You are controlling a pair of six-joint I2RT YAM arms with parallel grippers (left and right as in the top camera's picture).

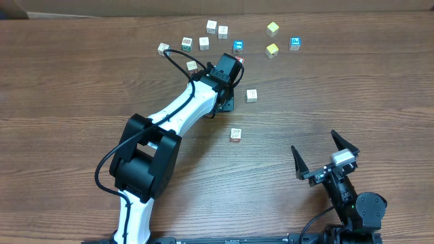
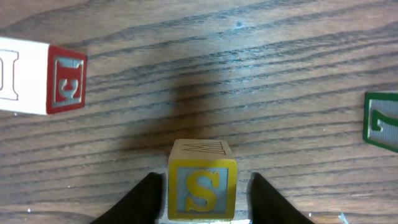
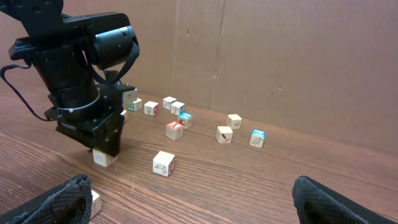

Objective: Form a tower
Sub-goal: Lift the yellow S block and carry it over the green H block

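Left claw [image 3: 109,148] stands over a single cube on the table [image 3: 104,159], lower left of the right wrist view. Overhead, the arm hides the cube. In the left wrist view the S cube [image 2: 202,190] sits at bottom centre between the fingers [image 2: 149,196]. The jaws are apart, with a thin gap on each side and no grip. Only a pale sliver shows under the S cube, and there is no cube below it.

Right claw [image 1: 313,140] is parked at lower right, jaws wide apart, holding nothing.

Risks:
- The gaps are narrow, so a lift that drifts sideways could catch a finger on the S cube and drag it along.
- Loose cubes [image 1: 251,95] lie close by, so a toppling cube could knock them.
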